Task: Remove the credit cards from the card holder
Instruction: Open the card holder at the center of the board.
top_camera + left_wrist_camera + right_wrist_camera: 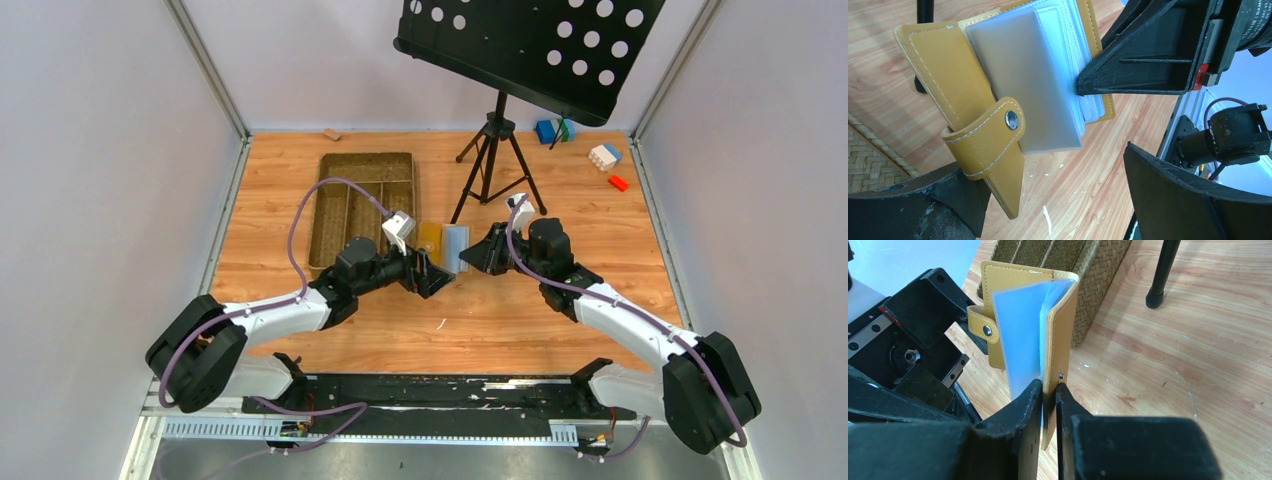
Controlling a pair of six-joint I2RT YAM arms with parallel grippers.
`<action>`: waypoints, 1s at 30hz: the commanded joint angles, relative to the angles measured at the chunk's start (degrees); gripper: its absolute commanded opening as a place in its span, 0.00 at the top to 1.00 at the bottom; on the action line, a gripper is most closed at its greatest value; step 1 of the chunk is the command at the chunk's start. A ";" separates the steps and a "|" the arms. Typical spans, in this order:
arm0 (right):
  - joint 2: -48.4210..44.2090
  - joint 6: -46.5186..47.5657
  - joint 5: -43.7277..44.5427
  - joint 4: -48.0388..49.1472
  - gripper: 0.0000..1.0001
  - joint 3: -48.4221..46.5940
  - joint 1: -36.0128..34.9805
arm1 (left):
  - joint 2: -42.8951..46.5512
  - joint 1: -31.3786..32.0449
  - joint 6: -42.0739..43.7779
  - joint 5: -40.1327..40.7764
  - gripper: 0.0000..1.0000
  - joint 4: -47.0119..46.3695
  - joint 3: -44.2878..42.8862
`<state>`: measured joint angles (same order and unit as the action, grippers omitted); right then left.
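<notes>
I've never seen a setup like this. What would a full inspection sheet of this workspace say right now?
Surface: wooden tabletop, a few pale flecks on it.
Job's things: mustard card holder open, strap unsnapped, frosted sleeves fanned out; no credit cards seen outside it.
Clutter: woven tray, toy blocks, music stand.
Grippers: right gripper shut on the card holder's cover; left gripper open beside the holder, contact cannot be told.
Cables: a purple cable loops over each arm.
Surroundings: grey walls; black rail at the arms' bases.
</notes>
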<state>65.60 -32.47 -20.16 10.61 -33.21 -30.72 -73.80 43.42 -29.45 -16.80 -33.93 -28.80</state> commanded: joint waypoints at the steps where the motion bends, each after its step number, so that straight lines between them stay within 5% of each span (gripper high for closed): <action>1: 0.34 0.32 -1.82 4.58 1.00 -1.07 -0.38 | -1.31 0.17 -0.14 -1.05 0.01 -1.08 -3.00; 19: 2.63 -1.10 -7.61 8.99 1.00 -1.14 -1.28 | -4.45 0.17 1.33 4.87 0.03 5.81 -5.59; 25: 2.61 -0.93 -7.43 8.81 1.00 -1.15 -1.43 | -3.77 0.17 1.50 6.24 0.23 6.66 -5.61; 30: 2.60 -0.87 -7.44 8.64 0.97 -1.24 -1.37 | -4.05 0.17 1.33 6.51 0.49 7.04 -5.79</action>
<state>68.51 -32.80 -25.23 14.50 -33.21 -31.57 -77.91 43.79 -28.91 -12.80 -27.00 -32.34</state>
